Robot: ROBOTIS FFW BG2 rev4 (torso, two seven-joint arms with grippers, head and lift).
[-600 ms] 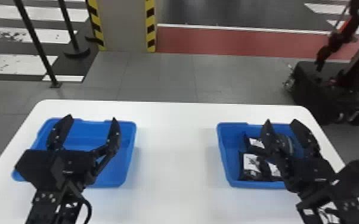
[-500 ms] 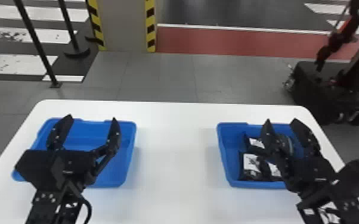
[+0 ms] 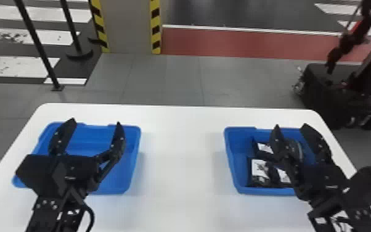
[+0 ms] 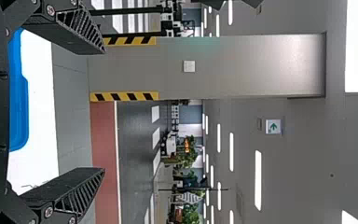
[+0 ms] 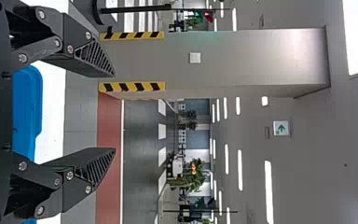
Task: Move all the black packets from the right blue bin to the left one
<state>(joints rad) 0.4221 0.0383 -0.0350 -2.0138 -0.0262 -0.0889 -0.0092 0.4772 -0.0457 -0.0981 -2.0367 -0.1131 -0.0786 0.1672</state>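
Grey floor runs up to a pillar [image 3: 129, 27] edged in yellow and black stripes, and in front of it stands the white table [image 3: 180, 160] with its two bins set well apart. From where I stand, the black packets [image 3: 259, 169] are in the right blue bin [image 3: 233, 166], a few of them lying close together near its left and front walls, pale labels facing up. Part of the heap is behind the right gripper [image 3: 290, 126], so I can't give a sure count. That gripper hangs over the bin with its jaws spread and nothing between them; the left gripper [image 3: 95, 122] is above the left blue bin [image 3: 134, 154], its jaws spread wide too, likewise holding nothing. The transfer looks to me to be at its start. I'd take the packets for light, thin-skinned pouches, soft enough to fold and perhaps a little slick, though whatever is inside could be firmer. A pinch across the narrow middle, fingers reaching well down the sides, ought to hold better than a nip at a corner, which might slide out or swing. Close as they lie, two could come up together, so an outer packet seems the kindest first pick.
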